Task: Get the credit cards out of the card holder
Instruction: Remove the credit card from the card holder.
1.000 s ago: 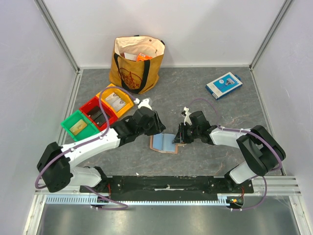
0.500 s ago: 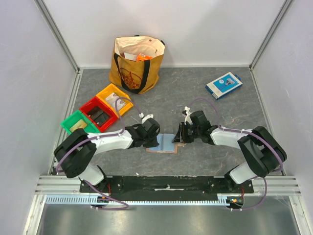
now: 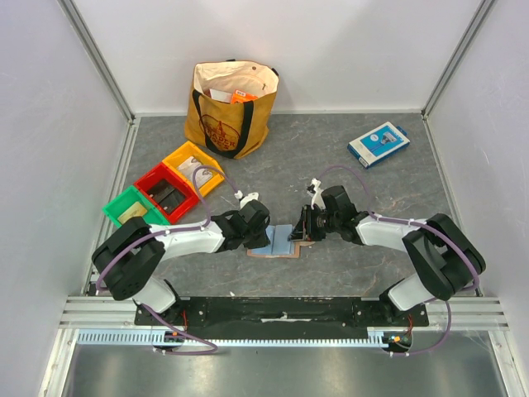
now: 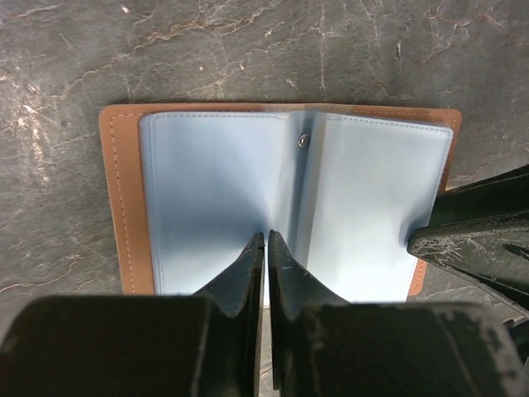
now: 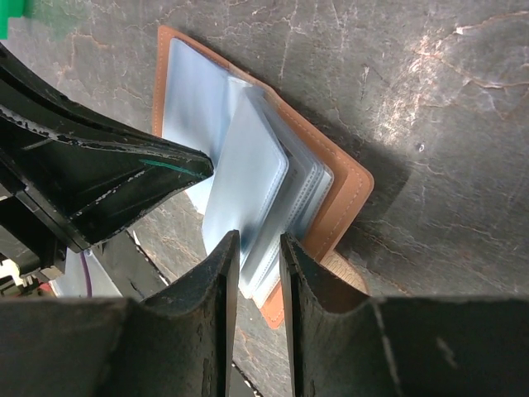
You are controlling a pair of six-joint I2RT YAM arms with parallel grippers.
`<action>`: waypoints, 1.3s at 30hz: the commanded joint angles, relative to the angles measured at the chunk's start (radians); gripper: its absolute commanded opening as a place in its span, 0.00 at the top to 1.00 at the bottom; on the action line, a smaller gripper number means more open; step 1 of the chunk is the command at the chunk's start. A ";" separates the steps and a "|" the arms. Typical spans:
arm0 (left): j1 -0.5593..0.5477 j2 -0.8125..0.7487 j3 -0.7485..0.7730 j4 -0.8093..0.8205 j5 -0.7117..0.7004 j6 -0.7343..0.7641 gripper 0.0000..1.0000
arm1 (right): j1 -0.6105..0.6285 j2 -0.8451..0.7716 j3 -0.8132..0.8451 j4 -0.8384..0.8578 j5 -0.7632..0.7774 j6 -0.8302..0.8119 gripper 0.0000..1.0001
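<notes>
The card holder (image 3: 279,245) lies open on the grey table between the arms, with a tan leather rim and pale blue lining (image 4: 215,190). My left gripper (image 3: 264,238) is shut, and its tips (image 4: 266,241) rest on the lining just left of the fold. My right gripper (image 3: 296,235) stands at the holder's right edge. Its jaws (image 5: 259,241) are close together around the ends of the pale blue sleeves (image 5: 248,165). One right finger shows in the left wrist view (image 4: 471,240). No credit card shows; any are hidden in the sleeves.
A tan tote bag (image 3: 231,107) stands at the back. A blue-and-white flat box (image 3: 378,143) lies at the back right. Yellow (image 3: 192,168), red (image 3: 165,192) and green (image 3: 132,212) bins sit at the left, near the left arm.
My left arm has swung down and forward, and its shut gripper has come onto the holder's left half. The right gripper has stayed at the holder's right edge.
</notes>
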 commanded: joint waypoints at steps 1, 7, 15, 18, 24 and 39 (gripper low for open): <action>0.005 0.009 -0.022 0.008 0.001 -0.027 0.91 | -0.003 -0.035 0.022 0.031 -0.027 0.010 0.67; 0.003 0.002 -0.028 0.037 0.030 -0.036 0.91 | -0.003 -0.043 0.029 0.034 -0.055 0.017 0.68; 0.003 0.002 -0.027 0.047 0.043 -0.041 0.91 | -0.002 -0.083 0.055 -0.018 -0.030 0.003 0.59; 0.002 -0.001 -0.030 0.048 0.042 -0.042 0.91 | -0.002 -0.121 0.074 -0.074 0.005 -0.029 0.59; 0.002 0.002 -0.030 0.048 0.041 -0.042 0.91 | -0.002 -0.154 0.092 -0.115 0.051 -0.045 0.59; 0.002 0.008 -0.034 0.057 0.047 -0.047 0.91 | -0.002 0.007 0.051 -0.004 0.028 0.013 0.60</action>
